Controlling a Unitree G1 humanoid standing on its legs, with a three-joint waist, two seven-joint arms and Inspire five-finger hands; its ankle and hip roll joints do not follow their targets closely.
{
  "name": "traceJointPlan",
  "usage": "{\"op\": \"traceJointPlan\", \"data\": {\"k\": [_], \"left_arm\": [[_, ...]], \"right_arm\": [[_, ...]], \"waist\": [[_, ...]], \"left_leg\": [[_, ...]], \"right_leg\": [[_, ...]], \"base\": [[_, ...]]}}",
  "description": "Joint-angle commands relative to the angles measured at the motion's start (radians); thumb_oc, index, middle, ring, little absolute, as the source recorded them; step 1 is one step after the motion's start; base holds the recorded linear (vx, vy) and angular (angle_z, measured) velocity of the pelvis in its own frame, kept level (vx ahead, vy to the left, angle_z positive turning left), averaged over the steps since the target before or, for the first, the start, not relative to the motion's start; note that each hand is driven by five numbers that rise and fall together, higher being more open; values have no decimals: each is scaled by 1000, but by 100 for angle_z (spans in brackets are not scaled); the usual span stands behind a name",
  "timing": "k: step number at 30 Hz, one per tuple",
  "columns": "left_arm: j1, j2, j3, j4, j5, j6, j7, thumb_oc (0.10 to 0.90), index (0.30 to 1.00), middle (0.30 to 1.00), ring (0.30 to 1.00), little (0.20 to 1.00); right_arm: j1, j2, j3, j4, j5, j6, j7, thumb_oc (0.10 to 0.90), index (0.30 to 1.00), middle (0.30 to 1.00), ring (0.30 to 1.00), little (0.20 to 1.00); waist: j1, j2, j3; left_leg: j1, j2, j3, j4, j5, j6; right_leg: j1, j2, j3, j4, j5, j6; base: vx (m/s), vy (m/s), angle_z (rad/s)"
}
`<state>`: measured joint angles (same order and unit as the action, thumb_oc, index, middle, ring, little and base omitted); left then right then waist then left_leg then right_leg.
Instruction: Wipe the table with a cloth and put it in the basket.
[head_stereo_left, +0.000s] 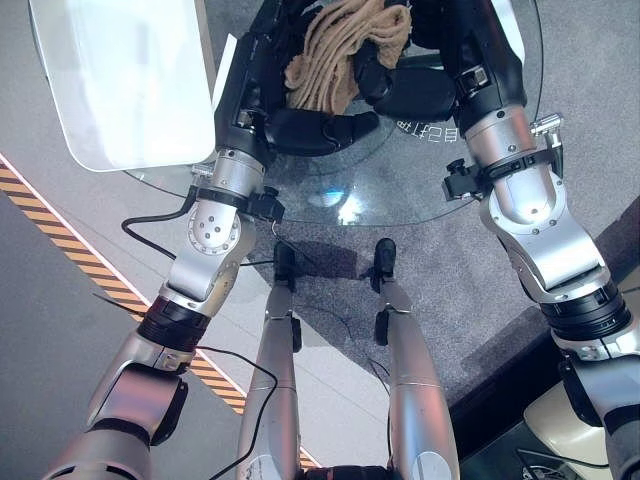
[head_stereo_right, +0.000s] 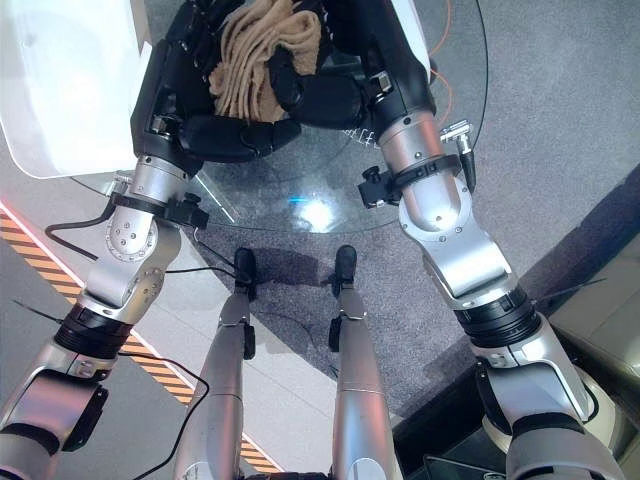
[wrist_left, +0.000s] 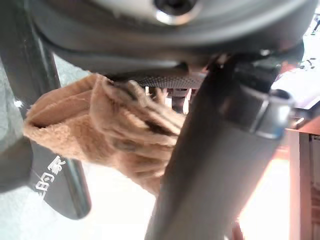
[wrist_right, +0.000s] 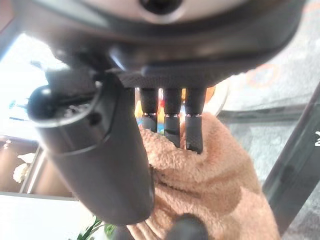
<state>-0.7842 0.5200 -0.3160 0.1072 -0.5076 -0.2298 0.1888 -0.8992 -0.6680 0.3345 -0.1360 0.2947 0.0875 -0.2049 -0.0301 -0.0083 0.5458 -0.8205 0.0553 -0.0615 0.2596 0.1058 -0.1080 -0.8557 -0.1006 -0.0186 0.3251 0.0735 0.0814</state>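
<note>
A tan fluffy cloth (head_stereo_left: 345, 50) is bunched up over the round glass table (head_stereo_left: 400, 185), held between both hands. My left hand (head_stereo_left: 290, 125) cups it from the near left, its fingers spread open and its thumb (wrist_left: 215, 165) alongside. From the right, my right hand (head_stereo_left: 415, 90) closes on it: its fingers (wrist_right: 172, 125) dig into the cloth (wrist_right: 215, 185) while the thumb (wrist_right: 100, 150) stands beside it. In the right eye view the cloth (head_stereo_right: 255, 55) sits between the same two hands.
A white translucent panel (head_stereo_left: 120, 80) lies over the table's left part. Grey carpet shows through and around the glass. A yellow-and-black striped floor strip (head_stereo_left: 60, 235) runs diagonally at the left. A beige object (head_stereo_left: 560, 435) sits at the lower right.
</note>
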Motion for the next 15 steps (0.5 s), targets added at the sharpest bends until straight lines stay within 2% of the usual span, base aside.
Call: {"op": "traceJointPlan", "data": {"k": [1, 9, 15], "left_arm": [[-117, -4, 15, -76, 51, -76, 5, 800, 900, 900, 900, 900], [-130, 4, 11, -59, 138, -91, 51, 800, 900, 900, 900, 900], [-136, 4, 12, -53, 110, -87, 56, 800, 900, 900, 900, 900]], "right_arm": [[-205, 51, -75, -251, 64, -195, 2, 100, 300, 300, 300, 200], [-203, 66, -77, -248, 61, -198, 4, 100, 300, 300, 300, 200], [-220, 70, -67, -251, 76, -187, 7, 100, 300, 300, 300, 200]], "waist": [[14, -22, -26], [15, -24, -26], [17, -26, -26]], "left_leg": [[57, -46, 77, -58, 3, 73], [53, -46, 72, -55, 4, 72], [49, -46, 70, -49, 3, 72]], "right_leg": [[83, 66, -47, -24, -44, -10], [80, 68, -47, -21, -45, -12], [77, 71, -47, -16, -47, -14]], "base": [[0, 0, 0], [0, 0, 0], [0, 0, 0]]}}
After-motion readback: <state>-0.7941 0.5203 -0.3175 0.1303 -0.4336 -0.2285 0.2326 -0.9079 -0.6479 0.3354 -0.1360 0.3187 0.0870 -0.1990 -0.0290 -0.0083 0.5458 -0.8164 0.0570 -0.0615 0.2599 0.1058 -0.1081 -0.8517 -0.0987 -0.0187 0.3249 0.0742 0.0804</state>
